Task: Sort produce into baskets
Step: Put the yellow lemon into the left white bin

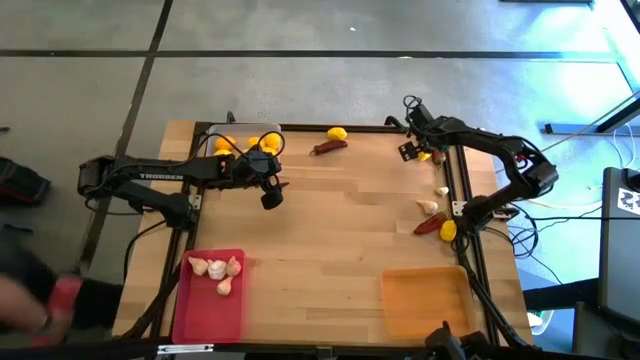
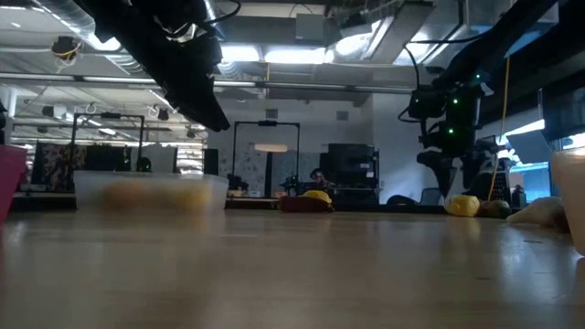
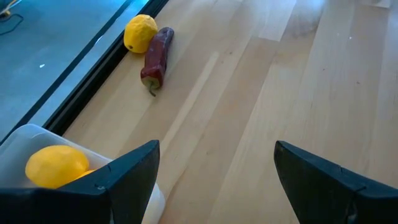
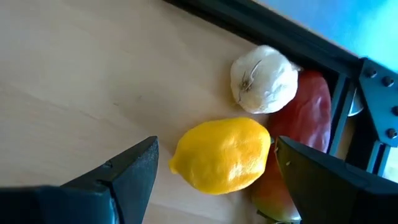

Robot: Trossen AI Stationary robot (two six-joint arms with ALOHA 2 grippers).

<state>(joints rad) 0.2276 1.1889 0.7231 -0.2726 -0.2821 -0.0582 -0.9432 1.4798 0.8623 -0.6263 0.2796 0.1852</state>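
Wooden tabletop seen from above, with two dark robot arms reaching in from either side.

On the left, the pink-red basket sits at the near-left corner, well apart from the left end effector, and holds a small cluster of whitish garlic bulbs. The left end effector hovers over bare wood with its fingers spread wide and nothing between them. Just beside it, toward the far edge, is the clear basket, holding several yellow lemons; in the left wrist view one lemon shows inside the clear wall, right by a finger. Farther along the far edge from this end effector lie a loose lemon and a dark red chili pepper, touching each other.

Near the front edge, right of centre, the orange basket lies well apart from both end effectors.

On the right, the right end effector hangs at the far-right corner, fingers spread, gripping nothing. In the right wrist view, a lemon lies on the wood between its open fingers, with a garlic bulb just beyond it and a red chili pepper touching both, against the black frame rail. Nearer the front along the right rail, apart from this end effector, are two garlic bulbs, another chili pepper and a lemon.
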